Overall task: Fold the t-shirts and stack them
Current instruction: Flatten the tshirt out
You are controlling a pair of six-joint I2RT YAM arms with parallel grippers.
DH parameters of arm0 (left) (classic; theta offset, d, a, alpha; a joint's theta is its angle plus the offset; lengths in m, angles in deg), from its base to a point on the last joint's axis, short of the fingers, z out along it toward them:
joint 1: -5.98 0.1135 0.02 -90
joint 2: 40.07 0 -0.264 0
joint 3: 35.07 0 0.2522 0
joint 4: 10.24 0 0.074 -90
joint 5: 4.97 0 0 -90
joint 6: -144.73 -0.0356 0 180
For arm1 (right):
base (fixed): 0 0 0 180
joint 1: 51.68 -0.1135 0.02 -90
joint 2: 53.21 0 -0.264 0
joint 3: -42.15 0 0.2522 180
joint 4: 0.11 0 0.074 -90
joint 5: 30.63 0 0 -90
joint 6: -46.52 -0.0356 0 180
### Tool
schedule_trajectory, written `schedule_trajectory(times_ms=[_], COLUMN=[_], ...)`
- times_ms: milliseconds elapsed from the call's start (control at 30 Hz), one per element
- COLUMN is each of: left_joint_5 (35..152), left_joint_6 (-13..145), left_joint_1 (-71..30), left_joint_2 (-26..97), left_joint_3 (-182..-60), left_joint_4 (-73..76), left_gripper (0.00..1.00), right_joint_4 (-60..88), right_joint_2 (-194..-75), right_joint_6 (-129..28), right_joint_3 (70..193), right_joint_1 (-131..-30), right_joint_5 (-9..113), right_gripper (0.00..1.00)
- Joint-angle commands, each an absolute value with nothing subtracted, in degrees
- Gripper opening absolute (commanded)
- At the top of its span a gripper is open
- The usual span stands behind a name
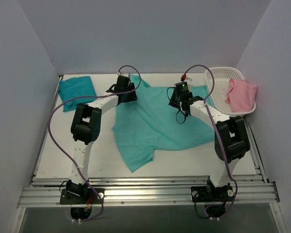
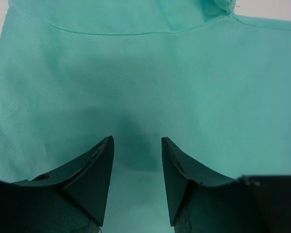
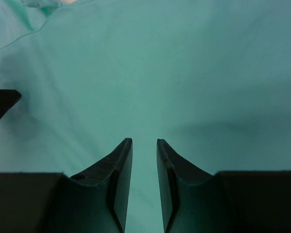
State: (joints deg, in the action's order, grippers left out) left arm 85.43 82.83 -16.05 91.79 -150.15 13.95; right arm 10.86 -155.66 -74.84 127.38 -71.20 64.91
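The light mint t-shirt (image 1: 155, 121) lies spread and slightly skewed across the middle of the table. It fills the left wrist view (image 2: 145, 73) and the right wrist view (image 3: 174, 73). The darker teal-blue t-shirt (image 1: 76, 92) is a folded square at the far left. My left gripper (image 1: 125, 87) hovers over the mint shirt's far left part near the collar, its jaws open and empty (image 2: 137, 141). My right gripper (image 1: 181, 97) hovers over the shirt's far right part, its jaws a little apart with nothing between them (image 3: 144, 141).
A white basket (image 1: 218, 75) stands at the far right corner with a pink cloth (image 1: 241, 94) draped in it. Purple cables loop from both arms. Walls close in the table on three sides.
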Motion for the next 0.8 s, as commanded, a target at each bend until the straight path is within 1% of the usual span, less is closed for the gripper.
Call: schedule_trajectory(times_ms=[0, 67, 100, 133, 167, 200, 233, 267, 300, 333, 400, 433, 467, 500, 533, 567, 600, 633, 667, 700, 733, 767], left_joint_5=[82.67, 79.08, 77.92, 76.78, 75.9, 75.71, 76.15, 76.59, 77.11, 77.55, 77.65, 77.56, 77.12, 76.42, 75.2, 74.58, 75.0, 77.71, 77.91, 77.56, 77.65, 78.6], left_joint_6=[82.08, 81.02, 80.67, 80.31, 80.05, 79.61, 79.52, 79.43, 79.35, 79.17, 78.82, 78.56, 77.77, 77.41, 77.24, 77.32, 78.71, 78.99, 79.17, 79.26, 79.17, 79.34], left_joint_1=[-15.91, -15.47, -15.12, -14.6, -13.98, -12.41, -11.44, -10.56, -9.76, -8.36, -7.3, -6.6, -6.24, -6.07, -5.63, -5.54, -5.36, -5.62, -6.24, -6.94, -7.81, -9.48], left_joint_2=[90.27, 91.33, 91.59, 92.12, 92.56, 93.26, 95.26, 96.68, 98.08, 100.71, 102.92, 104.67, 105.56, 107.22, 107.85, 108.03, 106.29, 104.18, 101.73, 96.05, 93.2, 90.83], left_joint_3=[-152.72, -153.33, -153.59, -153.77, -154.12, -156.3, -157.97, -160.08, -165.23, -167.63, -173.51, -175.2, -176.96, -181.24, -183.46, -185.13, -185.76, -182.63, -179.47, -176.04, -169.31, -166.54], left_joint_4=[14.14, 16.08, 16.87, 17.05, 17.31, 18.62, 19.59, 21.08, 24.14, 25.39, 28.11, 28.65, 29.87, 31.1, 32.51, 34.26, 35.5, 34.38, 32.45, 28.17, 26.12, 23.32], left_gripper=[0.52, 0.52, 0.52, 0.52, 0.53, 0.53, 0.53, 0.53, 0.53, 0.53, 0.53, 0.53, 0.53, 0.53, 0.53, 0.52, 0.5, 0.5, 0.49, 0.5, 0.51, 0.52], right_joint_4=[10.22, 9.61, 9.34, 9.25, 9.25, 9.34, 9.95, 10.3, 10.74, 12.05, 13.46, 16.52, 17.76, 20.82, 22.94, 24.79, 29.77, 32.51, 34.8, 39.53, 42.01, 44.3], right_joint_2=[-155.52, -153.6, -152.71, -151.92, -150.95, -148.77, -147.62, -146.13, -143.15, -141.64, -135.94, -133.91, -129.46, -126.8, -124.51, -119.27, -116.69, -114.23, -109.68, -107.72, -106.14, -103.25], right_joint_6=[-76.35, -77.84, -78.02, -78.37, -78.55, -78.64, -78.9, -78.99, -79.16, -79.25, -79.78, -80.04, -80.48, -81.61, -82.32, -82.94, -83.55, -84.78, -85.14, -85.49, -87.67, -90.13], right_joint_3=[126.24, 123.08, 122.02, 121.05, 120.17, 118.16, 117.1, 116.13, 115.08, 113.15, 111.21, 109.2, 108.13, 107.25, 105.94, 105.58, 105.22, 105.13, 104.96, 105.04, 105.31, 105.13], right_joint_1=[-72.76, -74.69, -75.4, -76.19, -77.59, -78.3, -78.91, -79.53, -80.75, -81.29, -83.48, -84.1, -84.8, -85.51, -85.86, -86.21, -86.56, -86.65, -86.66, -86.57, -86.57, -87.09], right_joint_5=[67.09, 69.2, 69.65, 70.09, 70.44, 71.31, 72.02, 72.72, 73.34, 74.47, 76.06, 77.98, 78.96, 79.84, 81.85, 83.0, 84.4, 86.16, 89.48, 91.17, 93.01, 95.03], right_gripper=[0.24, 0.27, 0.29, 0.36, 0.46, 0.6, 0.84, 0.92, 0.98, 1.0, 1.0, 1.0, 1.0, 1.0, 1.0, 1.0, 1.0, 1.0, 1.0, 1.0, 1.0, 1.0])
